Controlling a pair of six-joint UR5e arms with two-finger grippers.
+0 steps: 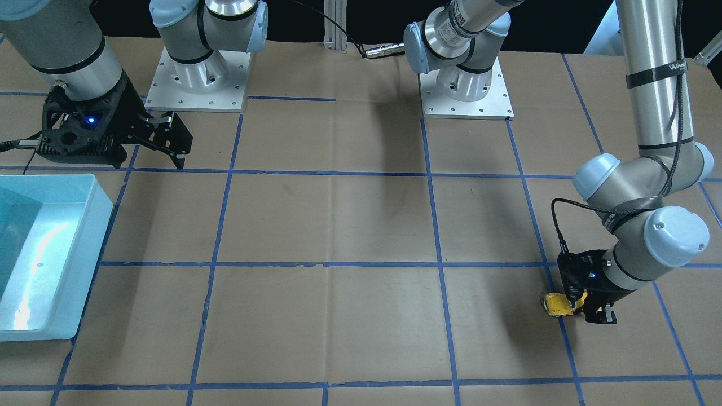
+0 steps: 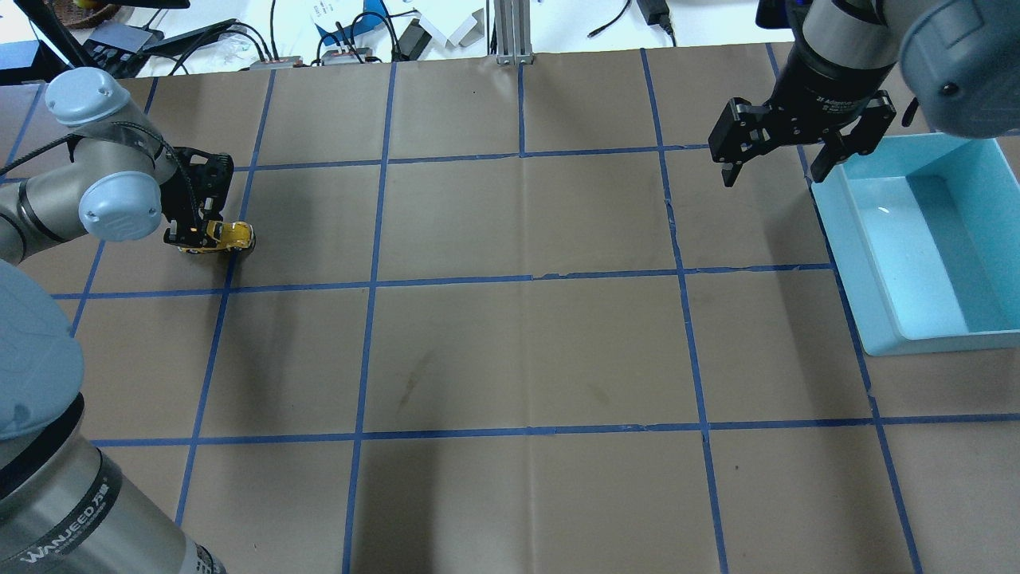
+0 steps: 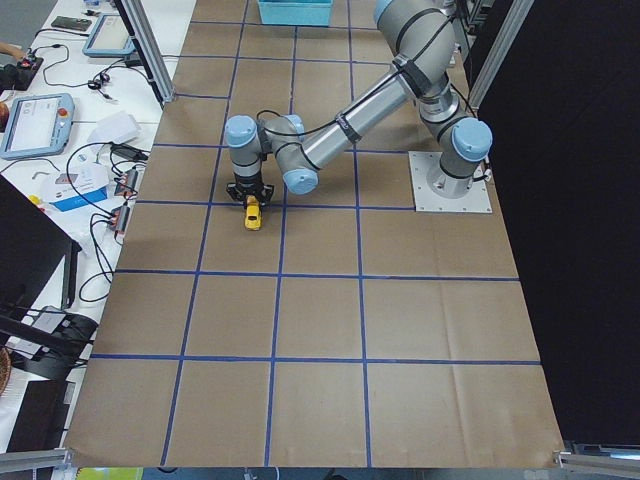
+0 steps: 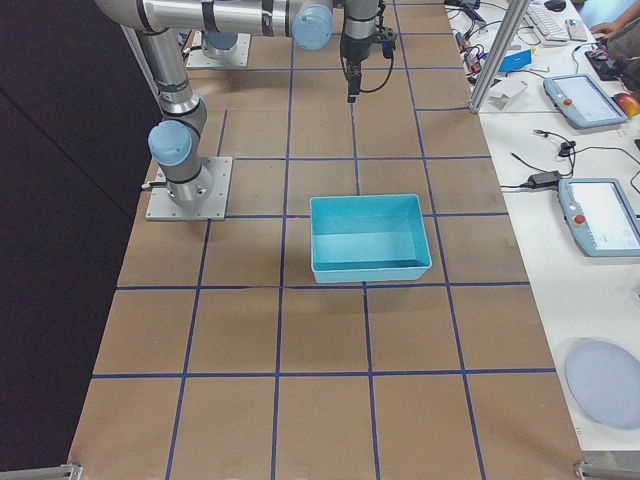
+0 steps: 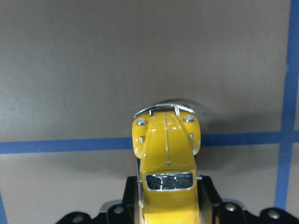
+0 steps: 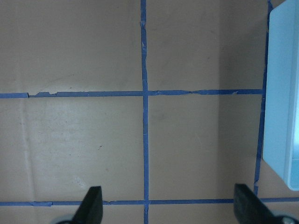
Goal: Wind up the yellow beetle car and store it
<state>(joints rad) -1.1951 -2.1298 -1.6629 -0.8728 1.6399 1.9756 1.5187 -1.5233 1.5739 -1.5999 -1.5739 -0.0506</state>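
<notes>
**Yellow beetle car (image 2: 227,236) pinched in left gripper (image 2: 191,237); right gripper (image 2: 771,174) wide open beside bin (image 2: 940,343)**

Brown paper covered the table (image 2: 518,359). It was matte and creased along its fold lines, and blue tape (image 2: 366,351) divided it into a grid of squares. Both arms stood on square metal base plates (image 1: 197,96) bolted through the paper. Past the table's far edge were white benches (image 3: 90,140) with cables, tablets and handheld controllers, and an aluminium frame post (image 2: 510,32). The robot's own side was dark.

The left gripper was low at the far left of the table. Its fingers (image 5: 208,198) were closed on the rear half of the car, one pad on each flank. The nose stuck out forward over a tape line. I could not tell whether the wheels touched the paper. The car had a glossy rounded body, a chrome front bumper, two small round headlights and a dark windscreen.

The right gripper hung above the table with its fingers spread wide, holding nothing. Its black fingertips were apart from the paper and just beside the bin's near corner.

The bin was a light blue plastic rectangle with smooth, shiny walls and rounded corners. It sat on the robot's right side, well apart from the car.
</notes>
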